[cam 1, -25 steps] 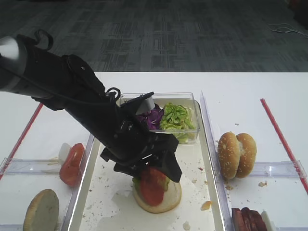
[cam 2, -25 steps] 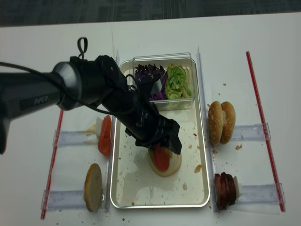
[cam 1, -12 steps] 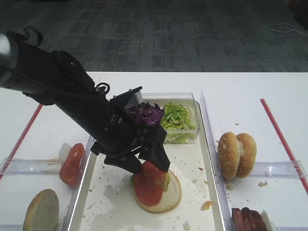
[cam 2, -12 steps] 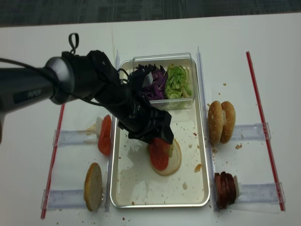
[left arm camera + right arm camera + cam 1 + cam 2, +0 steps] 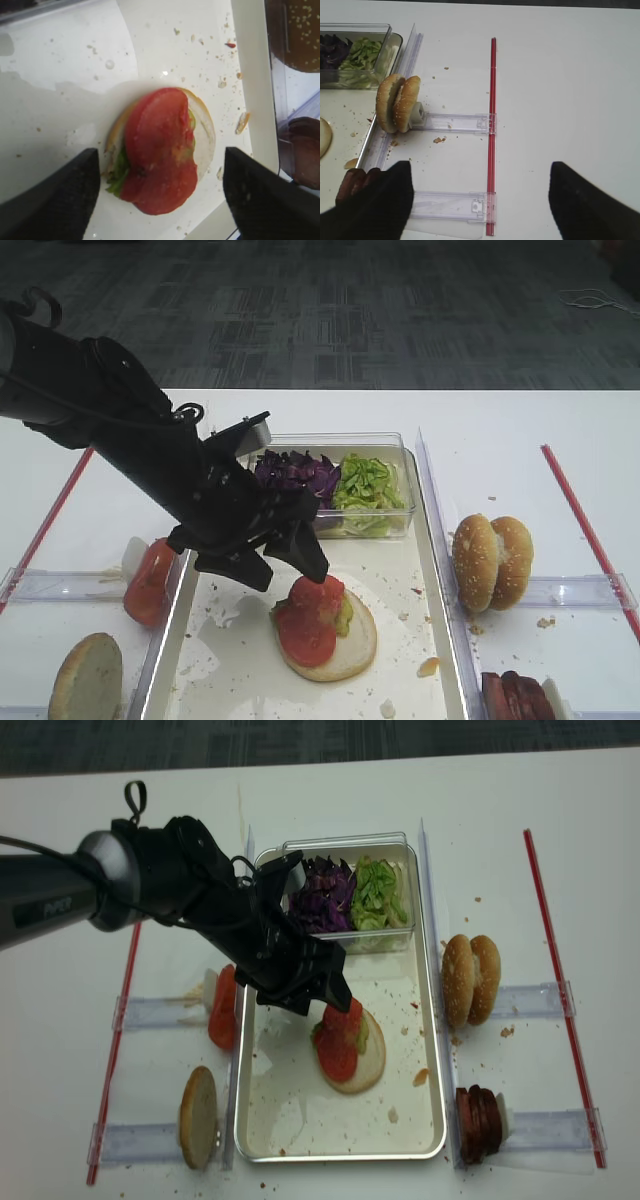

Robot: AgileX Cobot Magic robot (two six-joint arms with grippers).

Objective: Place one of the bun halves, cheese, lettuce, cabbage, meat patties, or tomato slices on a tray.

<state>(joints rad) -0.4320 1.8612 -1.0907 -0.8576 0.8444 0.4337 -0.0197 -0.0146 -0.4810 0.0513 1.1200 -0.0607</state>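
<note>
Tomato slices (image 5: 310, 615) uncovered; left end effector (image 5: 280, 565) moved aside.

**Camera layout**

Front high cam looks down at an angle across my table, floor behind. Realsense sits almost straight overhead. Both share the tray (image 5: 430, 540) and the bun halves (image 5: 472, 979). My left wrist cam is close above the tomato slices (image 5: 160, 150). My right wrist cam looks down at the right table side.

The left arm (image 5: 150, 890) is matte black, with hard, smooth casings and a grey cylindrical link bearing pale lettering at nine o'clock. A black cable loops above it. The left tool (image 5: 270, 565) has broad, textured black fingers (image 5: 55, 195).
</note>
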